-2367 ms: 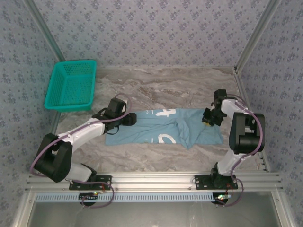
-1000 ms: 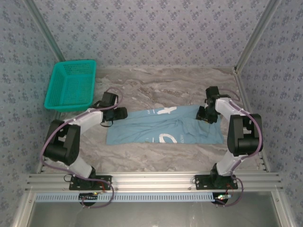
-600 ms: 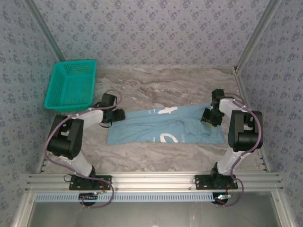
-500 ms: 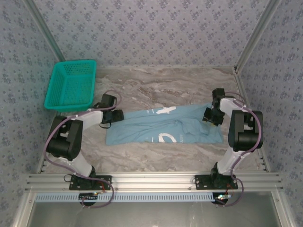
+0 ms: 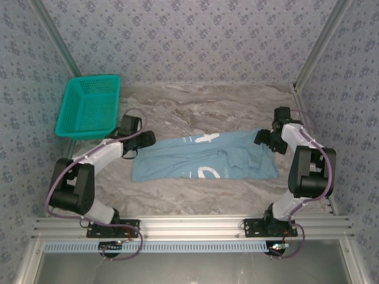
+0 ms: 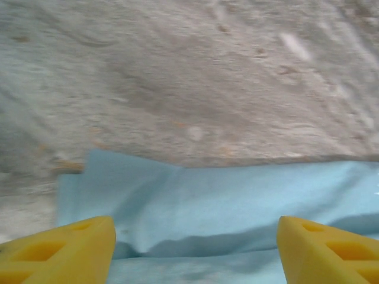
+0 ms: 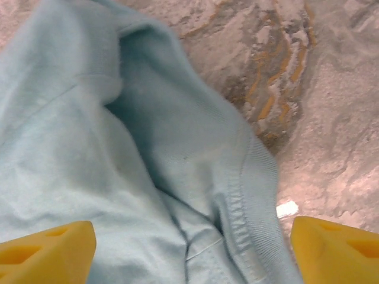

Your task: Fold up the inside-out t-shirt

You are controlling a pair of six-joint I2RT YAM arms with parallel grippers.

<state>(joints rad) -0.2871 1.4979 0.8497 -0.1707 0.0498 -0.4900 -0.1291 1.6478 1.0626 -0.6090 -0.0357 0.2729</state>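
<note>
1. Garment: light blue soft cotton t-shirt (image 5: 204, 158) is rumpled in a long, narrow strip across the grey marbled surface (image 5: 207, 106), between both arms.
2. Left end effector (image 6: 195, 236) is spread wide over the shirt's left edge; nothing is held.
3. Right end effector (image 7: 192, 242) is likewise wide and empty, above a stitched hem (image 7: 240, 204).
4. Cloth is judged light, limp and easily bunched; corners or hems are advised as pinch points.
</note>
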